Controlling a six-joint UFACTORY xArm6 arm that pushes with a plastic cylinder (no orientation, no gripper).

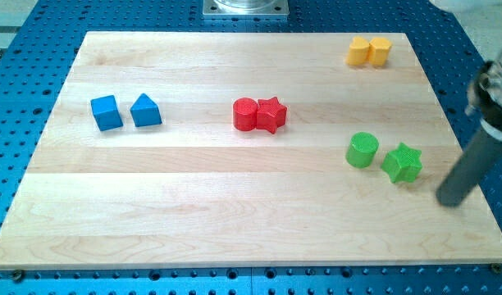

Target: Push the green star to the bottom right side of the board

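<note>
The green star (pixel 402 162) lies on the wooden board (pixel 235 213) at the view's right, below the middle. A green cylinder (pixel 362 151) stands just to its left, close beside it. My tip (pixel 452 201) is at the end of the dark rod that comes in from the view's right edge. It rests on the board to the right of and a little below the green star, with a small gap between them.
A red cylinder (pixel 245 114) and a red star (pixel 271 114) touch near the board's middle. A blue cube (pixel 107 112) and a blue triangular block (pixel 145 111) sit at the left. Two yellow blocks (pixel 369 51) sit at the top right corner.
</note>
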